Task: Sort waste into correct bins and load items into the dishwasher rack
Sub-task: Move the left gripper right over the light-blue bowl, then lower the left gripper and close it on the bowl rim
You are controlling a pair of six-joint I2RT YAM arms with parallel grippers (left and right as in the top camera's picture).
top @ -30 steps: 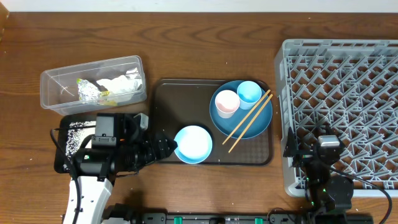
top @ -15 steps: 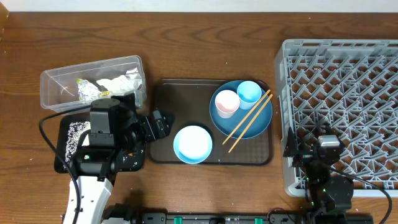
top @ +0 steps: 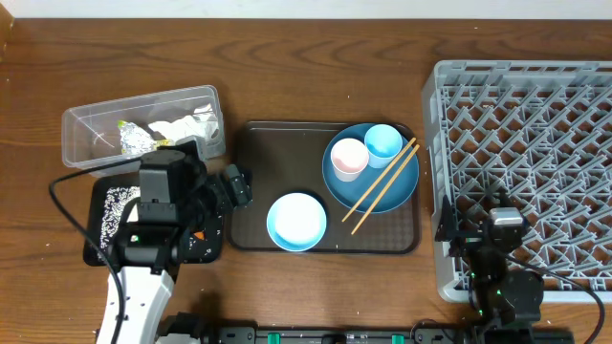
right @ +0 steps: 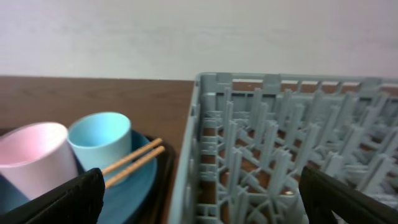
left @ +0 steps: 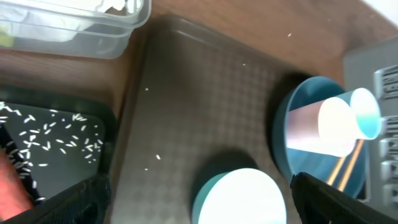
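Observation:
My left gripper (top: 234,184) is open and empty over the left edge of the brown serving tray, between the black tray (top: 100,215) and the pale bowl (top: 296,221); in the left wrist view (left: 199,211) the bowl (left: 239,199) lies just ahead. The black tray holds rice grains (left: 50,134) and an orange carrot (left: 12,186). The clear tub (top: 86,129) holds tissue (top: 182,129), foil (top: 134,141) and a wrapper (top: 124,124). The blue plate (top: 397,196) carries the pink cup (top: 348,159), light blue cup (top: 382,143) and chopsticks (top: 381,186). My right gripper (right: 199,205) is open at the rack's (top: 535,153) front left corner.
The dark brown serving tray (top: 253,162) lies in the middle under the bowl and plate. A few stray rice grains (left: 157,157) lie on it. The rack (right: 280,143) fills the right side. Bare wooden table shows along the back.
My left gripper has pulled back from beside the bowl, moving left and toward the clear tub. The bowl and the right arm have not moved.

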